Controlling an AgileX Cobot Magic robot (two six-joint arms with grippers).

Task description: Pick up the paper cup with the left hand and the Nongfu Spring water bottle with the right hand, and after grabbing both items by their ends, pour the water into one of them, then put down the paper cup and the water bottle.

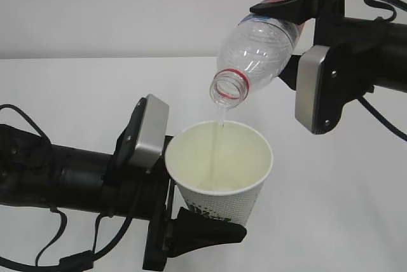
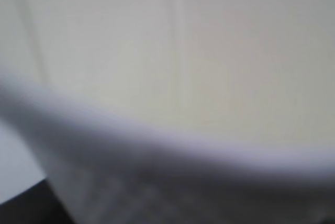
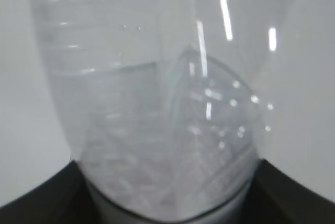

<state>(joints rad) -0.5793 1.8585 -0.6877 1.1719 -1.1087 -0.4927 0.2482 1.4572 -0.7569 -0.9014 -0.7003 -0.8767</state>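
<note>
Exterior view: the left hand (image 1: 191, 221) grips the paper cup (image 1: 219, 170) low on its body, jaws closed on it, holding it above the white table (image 1: 76, 94). The cup is white with a dotted texture, a dark printed mark near its base and a cream inside. Above it, the right hand (image 1: 296, 34) clamps the bottle (image 1: 257, 46) near its base, tilted mouth-down. The bottle is clear plastic with a red neck ring, uncapped. A thin stream of water (image 1: 219, 132) falls from its mouth into the cup. The left wrist view shows only the blurred cup rim and wall (image 2: 172, 77); the right wrist view shows the clear ribbed bottle (image 3: 162, 109) between dark fingers (image 3: 36, 198).
</note>
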